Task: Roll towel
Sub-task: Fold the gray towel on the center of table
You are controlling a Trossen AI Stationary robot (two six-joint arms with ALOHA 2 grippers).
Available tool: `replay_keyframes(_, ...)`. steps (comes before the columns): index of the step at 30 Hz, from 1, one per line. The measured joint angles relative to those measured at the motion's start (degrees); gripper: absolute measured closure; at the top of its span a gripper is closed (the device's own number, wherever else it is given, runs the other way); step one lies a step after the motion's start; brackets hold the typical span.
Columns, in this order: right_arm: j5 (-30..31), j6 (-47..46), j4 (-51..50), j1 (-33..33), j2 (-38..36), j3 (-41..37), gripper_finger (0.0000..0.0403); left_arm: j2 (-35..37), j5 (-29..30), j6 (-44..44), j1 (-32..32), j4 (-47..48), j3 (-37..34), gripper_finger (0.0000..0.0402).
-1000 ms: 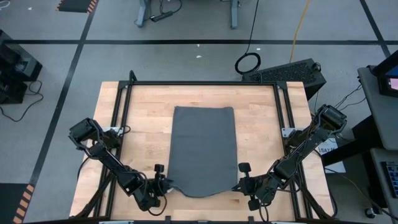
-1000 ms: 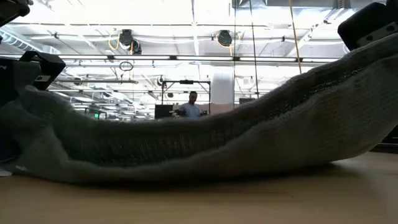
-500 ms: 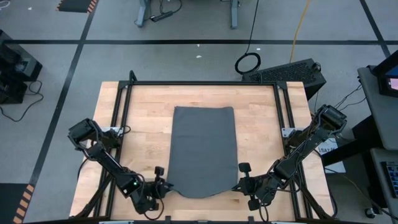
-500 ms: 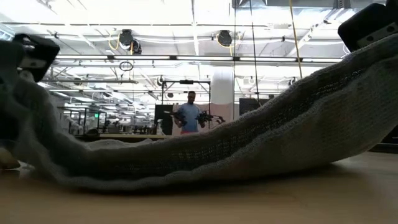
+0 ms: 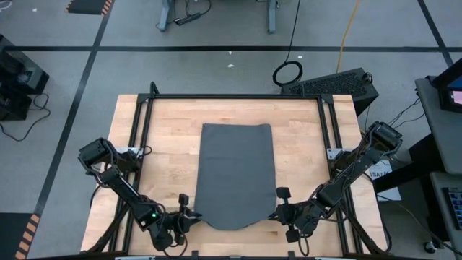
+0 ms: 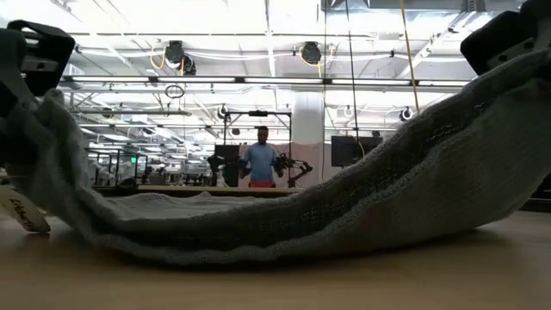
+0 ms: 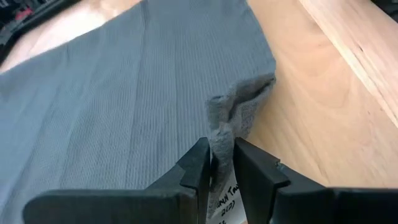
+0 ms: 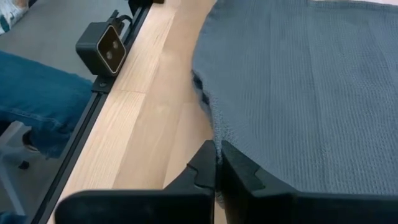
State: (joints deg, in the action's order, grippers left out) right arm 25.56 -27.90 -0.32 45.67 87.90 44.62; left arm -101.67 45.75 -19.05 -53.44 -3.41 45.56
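The dark grey towel (image 5: 237, 170) lies lengthwise in the middle of the wooden table (image 5: 159, 144). Its far part is flat on the wood. Both near corners are held up, and the near edge (image 6: 258, 245) sags onto the table between them. My left gripper (image 5: 189, 217) is shut on the near left corner. A small white tag (image 6: 21, 211) hangs there. My right gripper (image 5: 276, 213) is shut on the near right corner. My left gripper pinches the towel's near left corner (image 7: 219, 140) between its two fingers, beside the white tag (image 7: 225, 200). It comes from the near left, slanting down. The corner is bunched and lifted off the wood, and the cloth runs down from it to the table. My right gripper pinches the towel's near right corner (image 8: 217, 142) at its edge between its two fingers. It comes from the near right, slanting down. The corner is held above the table, and the cloth slopes down from it toward the sagging middle (image 6: 362, 215).
Black frame rails (image 5: 144, 108) run along the table's sides and far and near edges. A small camera (image 8: 102, 50) sits on the rail by the near edge, with a person's jeans-clad leg (image 8: 37, 93) beyond it. Another person (image 6: 261, 159) stands far off in the room. Bare wood shows on both sides of the towel.
My left gripper has risen with the towel's near left corner. That corner now stands higher, and the white tag has come into sight hanging below it. The middle of the near edge has sunk lower onto the table. The right corner has stayed where it was.
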Motion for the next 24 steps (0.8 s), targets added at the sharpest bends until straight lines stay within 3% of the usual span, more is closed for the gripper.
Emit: replay_keyframes(24, -0.2, -0.2, 0.0, -0.3, 0.0, 0.0, 0.0402, 0.0, -1.3, 14.1, 1.3, -7.8, 0.0, 0.0326)
